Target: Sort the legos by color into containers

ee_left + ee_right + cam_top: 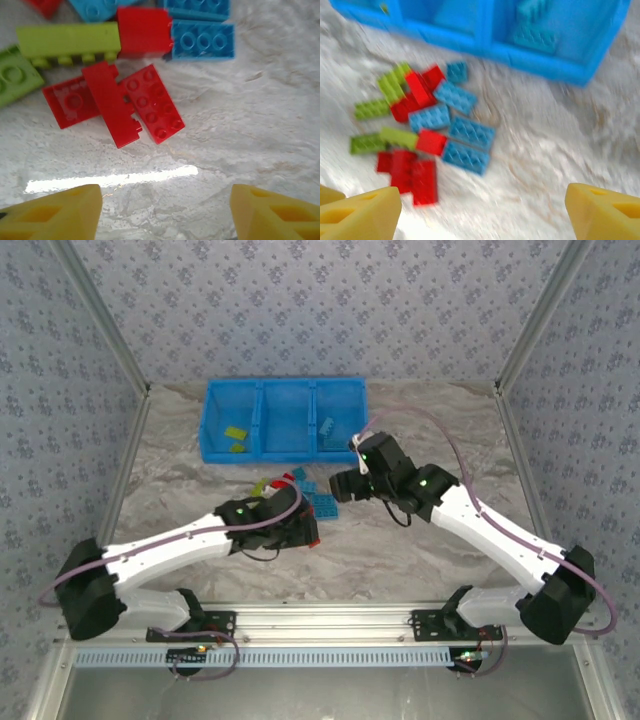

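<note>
The legos lie in a loose pile (300, 488) on the table in front of the containers, the three compartments of a blue bin (285, 392). Lime green bricks (236, 435) lie in the left compartment and two light blue bricks (327, 427) in the right one. My left gripper (165, 210) hangs open just short of a cluster of red bricks (112, 102), with bare table between its yellow fingertips. My right gripper (482, 210) is open too, with nothing in it, off to the right of the pile (427, 127). Its view is blurred.
Light blue bricks (202, 40) and a lime green brick (67, 42) lie just beyond the red ones. The left gripper (303, 528) sits at the near side of the pile, the right gripper (345, 485) at its right. The marbled table (400, 560) surrounds them.
</note>
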{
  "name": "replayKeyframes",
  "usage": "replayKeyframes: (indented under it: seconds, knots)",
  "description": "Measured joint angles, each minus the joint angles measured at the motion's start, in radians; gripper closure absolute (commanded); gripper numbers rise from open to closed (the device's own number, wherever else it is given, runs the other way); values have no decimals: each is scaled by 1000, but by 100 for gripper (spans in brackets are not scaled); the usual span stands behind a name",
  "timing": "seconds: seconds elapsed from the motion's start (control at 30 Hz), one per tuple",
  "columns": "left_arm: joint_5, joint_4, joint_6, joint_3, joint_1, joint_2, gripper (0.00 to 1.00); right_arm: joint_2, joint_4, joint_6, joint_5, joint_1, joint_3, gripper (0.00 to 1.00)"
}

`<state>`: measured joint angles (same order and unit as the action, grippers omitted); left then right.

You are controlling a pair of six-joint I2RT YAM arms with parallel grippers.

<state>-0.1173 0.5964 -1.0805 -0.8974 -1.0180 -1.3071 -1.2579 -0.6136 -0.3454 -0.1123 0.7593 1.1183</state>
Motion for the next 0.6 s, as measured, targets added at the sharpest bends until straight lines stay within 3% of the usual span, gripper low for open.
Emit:
replayKeyframes:
  seconds: [0.27,0.47,0.6]
  knots:
    - [-34,-43,-178,34,5,-126,49,50,-90,-25,-42,0,-69,11]
    - [-41,-110,-212,63,50,-171,50,60,-90,-25,-53,-3,-69,10]
    - [-45,-130,-212,72,66,-188,58,60,-91,-24,-56,-5,-69,10]
